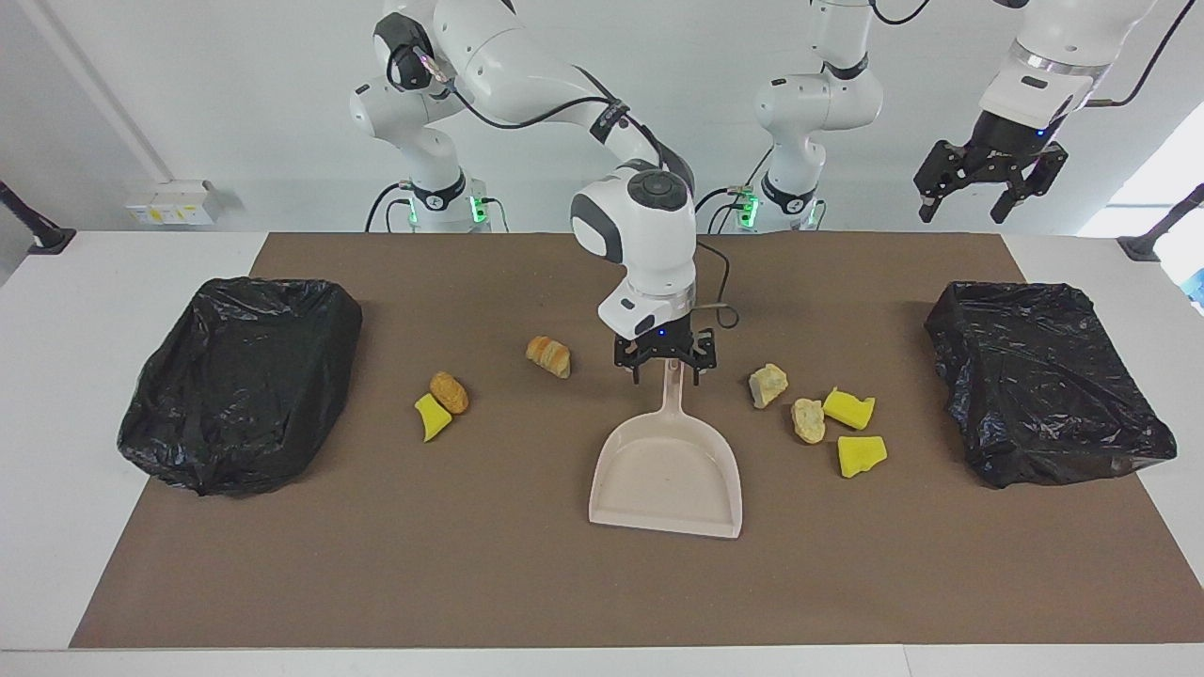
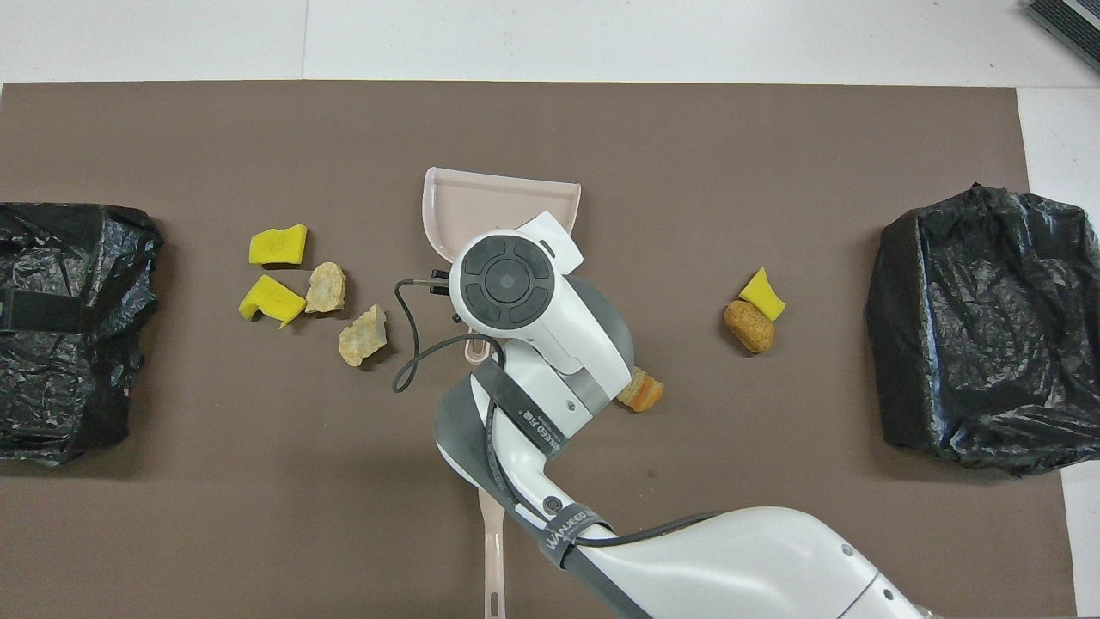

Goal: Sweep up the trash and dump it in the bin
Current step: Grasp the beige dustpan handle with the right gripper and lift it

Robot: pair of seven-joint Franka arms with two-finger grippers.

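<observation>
The beige dustpan (image 1: 668, 470) lies mid-mat, its handle (image 1: 673, 385) pointing at the robots. My right gripper (image 1: 667, 369) is low over that handle, open, one finger on each side of it. The trash lies loose on the mat: a bread-like lump (image 1: 548, 356), a brown lump (image 1: 450, 391) and a yellow wedge (image 1: 432, 417) toward the right arm's end; two pale lumps (image 1: 768, 384) (image 1: 808, 419) and two yellow wedges (image 1: 849, 408) (image 1: 861, 455) toward the left arm's end. A black-bagged bin (image 1: 240, 376) (image 1: 1044, 381) stands at each end. My left gripper (image 1: 988, 193) waits open, high up.
The beige brush is mostly covered by my right arm; only its handle end (image 2: 493, 550) shows, nearer to the robots than the dustpan (image 2: 498, 202). A brown mat (image 1: 470, 564) covers the white table.
</observation>
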